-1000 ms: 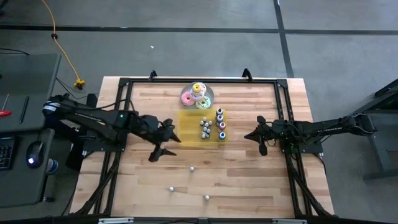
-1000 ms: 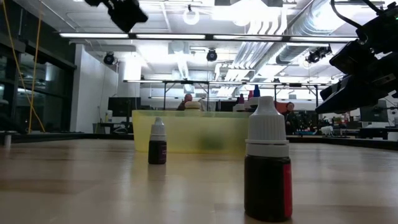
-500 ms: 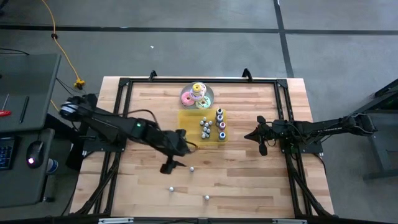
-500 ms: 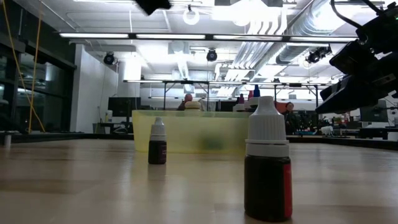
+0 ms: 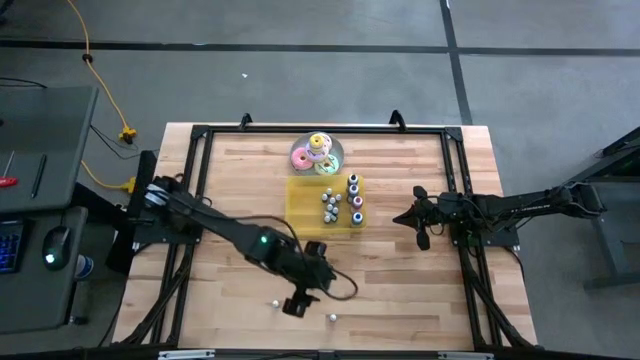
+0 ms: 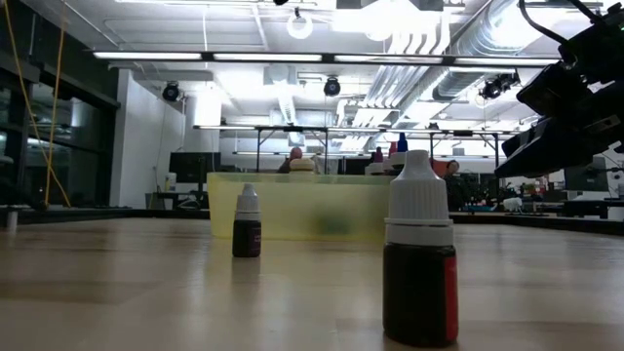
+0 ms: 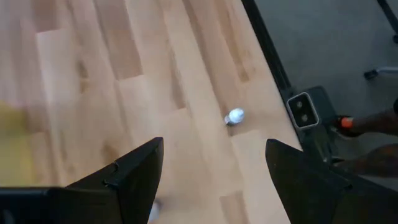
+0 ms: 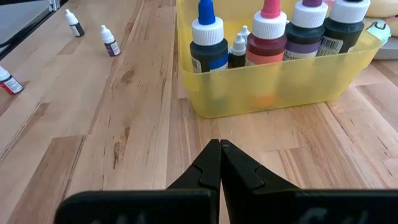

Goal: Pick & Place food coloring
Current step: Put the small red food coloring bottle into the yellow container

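Wooden table (image 5: 400, 290): loose bottle (image 7: 234, 116) beyond open left tool (image 7: 211, 171).

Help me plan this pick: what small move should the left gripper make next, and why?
Probably ease the open left gripper forward and down toward the tiny white-capped food coloring bottle: it stands ahead of the fingers, not yet between them. The shut right gripper waits beside the translucent yellow tray.

Lab: exposed ducts (image 6: 429, 58), workbenches (image 6: 341, 136).
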